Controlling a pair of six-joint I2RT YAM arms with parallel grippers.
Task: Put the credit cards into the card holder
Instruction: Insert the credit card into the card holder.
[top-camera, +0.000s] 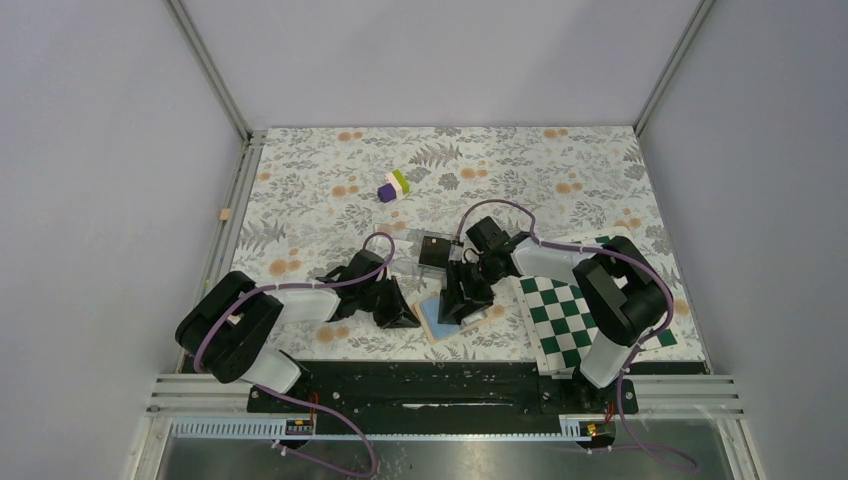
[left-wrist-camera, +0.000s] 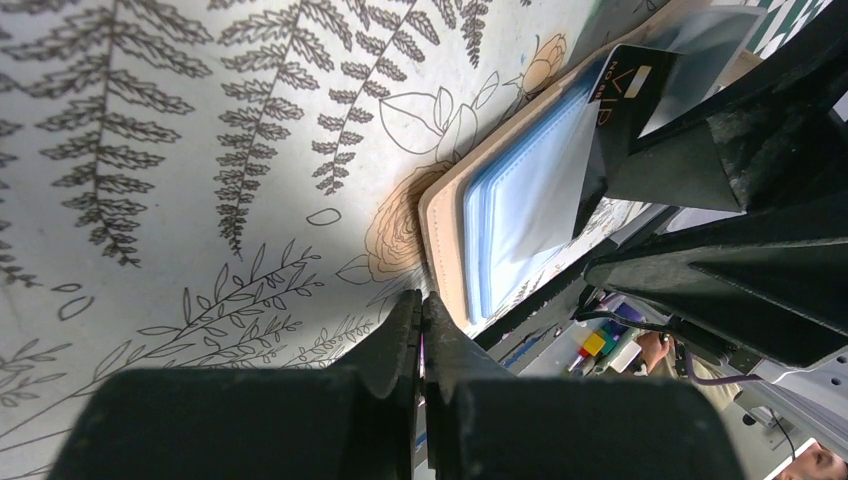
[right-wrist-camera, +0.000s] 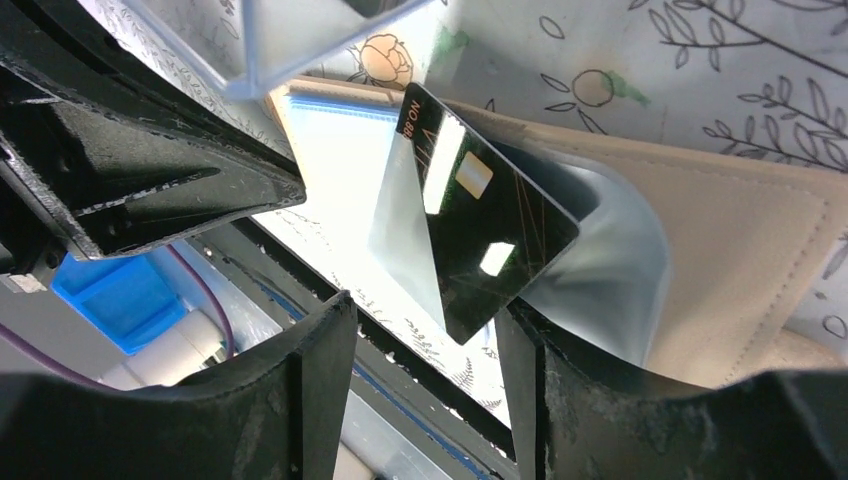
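Note:
The card holder (top-camera: 437, 323) lies open on the floral table, tan outside and light blue inside (left-wrist-camera: 520, 200). A black credit card (right-wrist-camera: 480, 220) stands tilted in its translucent pocket, also seen as the credit card (left-wrist-camera: 630, 85) in the left wrist view. My right gripper (right-wrist-camera: 430, 310) hangs over the holder (right-wrist-camera: 740, 230), open, with the card's lower corner between its fingers, close to the right fingertip (right-wrist-camera: 520, 325). My left gripper (left-wrist-camera: 421, 300) is shut on nothing, its tips on the table at the holder's left edge.
A clear plastic case (top-camera: 435, 252) with something dark in it sits just behind the holder. A green-white checkerboard (top-camera: 560, 320) lies to the right under the right arm. A purple-green-white block cluster (top-camera: 394, 185) sits farther back.

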